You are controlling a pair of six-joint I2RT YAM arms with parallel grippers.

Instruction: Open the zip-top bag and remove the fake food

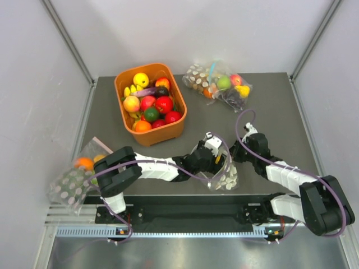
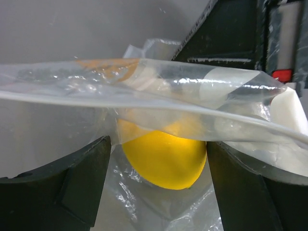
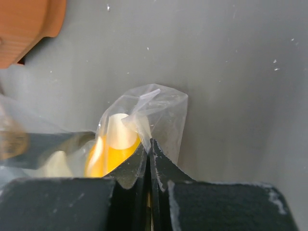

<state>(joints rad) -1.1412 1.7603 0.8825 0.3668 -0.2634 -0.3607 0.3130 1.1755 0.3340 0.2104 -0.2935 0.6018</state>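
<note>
The zip-top bag (image 1: 224, 179), clear with white dots, lies near the table's front edge between my two grippers. My left gripper (image 1: 219, 161) is at the bag's mouth. In the left wrist view the left gripper (image 2: 159, 144) is open, its dark fingers (image 2: 72, 192) standing either side of a yellow piece of fake food (image 2: 163, 161), with the bag film (image 2: 144, 91) stretched across above. My right gripper (image 1: 235, 156) is at the bag's right side. Close up, the right gripper (image 3: 150, 143) is shut on a pinched fold of the bag (image 3: 163, 108), and the yellow fruit (image 3: 108, 154) shows through the plastic.
An orange bin (image 1: 168, 131) full of toy fruit stands at the back left, and its corner (image 3: 29, 24) shows in the right wrist view. A second dotted bag (image 1: 219, 84) with fruit lies at the back. A third dotted bag (image 1: 76, 179) holding an orange fruit hangs over the table's left edge.
</note>
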